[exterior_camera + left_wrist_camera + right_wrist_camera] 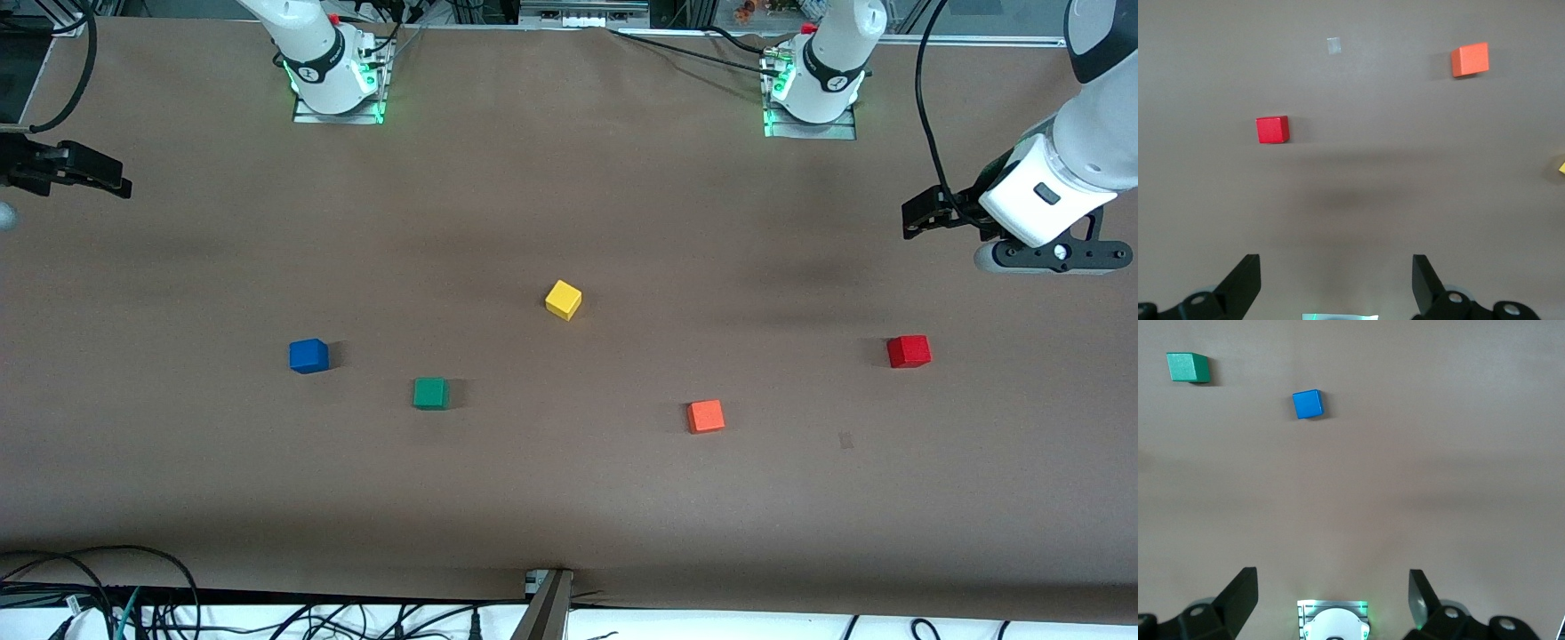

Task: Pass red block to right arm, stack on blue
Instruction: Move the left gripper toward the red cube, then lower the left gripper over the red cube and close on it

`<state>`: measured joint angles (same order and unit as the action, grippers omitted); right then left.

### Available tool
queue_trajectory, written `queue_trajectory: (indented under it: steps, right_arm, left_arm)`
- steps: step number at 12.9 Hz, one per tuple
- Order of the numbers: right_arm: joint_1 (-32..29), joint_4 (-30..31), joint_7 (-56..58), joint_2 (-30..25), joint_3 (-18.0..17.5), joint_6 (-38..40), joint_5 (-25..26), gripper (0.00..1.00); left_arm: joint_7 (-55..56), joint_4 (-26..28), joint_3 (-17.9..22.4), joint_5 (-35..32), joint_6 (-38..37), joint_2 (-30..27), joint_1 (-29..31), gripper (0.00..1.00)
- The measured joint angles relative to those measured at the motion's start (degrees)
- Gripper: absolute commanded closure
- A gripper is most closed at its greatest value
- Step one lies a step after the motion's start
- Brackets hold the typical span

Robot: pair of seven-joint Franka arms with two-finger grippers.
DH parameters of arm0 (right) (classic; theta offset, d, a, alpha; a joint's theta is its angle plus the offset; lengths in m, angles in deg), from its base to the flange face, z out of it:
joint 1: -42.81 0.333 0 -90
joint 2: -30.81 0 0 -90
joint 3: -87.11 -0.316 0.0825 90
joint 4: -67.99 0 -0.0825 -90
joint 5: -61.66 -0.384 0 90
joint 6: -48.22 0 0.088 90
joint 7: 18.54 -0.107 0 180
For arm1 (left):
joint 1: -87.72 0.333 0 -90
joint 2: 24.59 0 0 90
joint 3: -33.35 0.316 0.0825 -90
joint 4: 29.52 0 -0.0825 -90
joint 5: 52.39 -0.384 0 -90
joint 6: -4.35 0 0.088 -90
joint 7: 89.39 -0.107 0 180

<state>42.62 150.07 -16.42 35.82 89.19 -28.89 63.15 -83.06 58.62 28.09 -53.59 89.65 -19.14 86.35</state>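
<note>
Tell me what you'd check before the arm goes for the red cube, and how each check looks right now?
1. Red block lies free on the table, nothing on it: ok.
2. Left gripper open and empty, up over the left arm's end of the table: ok.
3. Left gripper directly over the red block: not ok, it hangs off to one side.
4. Blue has a bare top for stacking: ok.
5. Right gripper open, waiting over the right arm's end: ok.
6. Orange block stands well apart from the red block: ok.
</note>
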Motion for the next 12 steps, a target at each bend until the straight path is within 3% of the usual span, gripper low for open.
queue_trajectory:
  steps: [3,7,12]
  right_arm:
    - [0.0,0.0,0.0,0.0,0.0,0.0,0.0,0.00]
    - [-0.1,0.0,0.0,0.0,0.0,0.0,0.0,0.00]
    - [-0.1,0.0,0.0,0.2,0.0,0.0,0.0,0.00]
  left_arm:
    - [0.0,0.1,0.1,-1.1,1.6,0.6,0.2,0.00]
    - [-3.2,2.7,0.2,-2.3,11.8,1.6,3.6,0.00]
    - [-5.9,14.0,0.3,-2.3,26.9,3.1,8.9,0.00]
